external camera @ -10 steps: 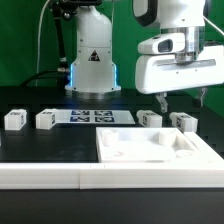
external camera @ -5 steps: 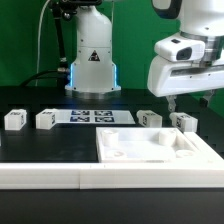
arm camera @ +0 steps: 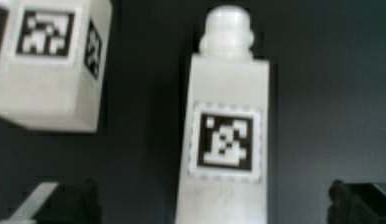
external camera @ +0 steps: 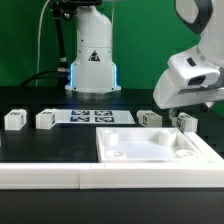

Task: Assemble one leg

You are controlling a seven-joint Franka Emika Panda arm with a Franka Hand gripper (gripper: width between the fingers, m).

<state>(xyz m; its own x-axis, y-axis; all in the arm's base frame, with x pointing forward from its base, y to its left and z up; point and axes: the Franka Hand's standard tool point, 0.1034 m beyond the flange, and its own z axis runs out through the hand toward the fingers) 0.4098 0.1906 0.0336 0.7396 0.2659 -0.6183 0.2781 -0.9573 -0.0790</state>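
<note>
Four white legs with marker tags lie on the black table: two at the exterior view's left (external camera: pixel 14 119) (external camera: pixel 45 119), and two at its right (external camera: pixel 148 118) (external camera: pixel 184 122). My gripper (external camera: pixel 183 108) hangs tilted just above the rightmost leg. In the wrist view that leg (arm camera: pixel 225 130) lies lengthwise between my two dark fingertips (arm camera: pixel 57 202), with a gap on each side. The gripper (arm camera: pixel 208 205) is open and empty. A second leg (arm camera: pixel 57 60) lies beside it.
The large white tray-like piece (external camera: pixel 155 150) with a raised rim lies in front of the right legs. The marker board (external camera: pixel 92 116) lies mid-table before the robot base (external camera: pixel 92 60). A white ledge (external camera: pixel 50 175) runs along the near edge.
The gripper has moved toward the exterior view's right and down, tilting over the rightmost leg. The legs and tray have not moved.
</note>
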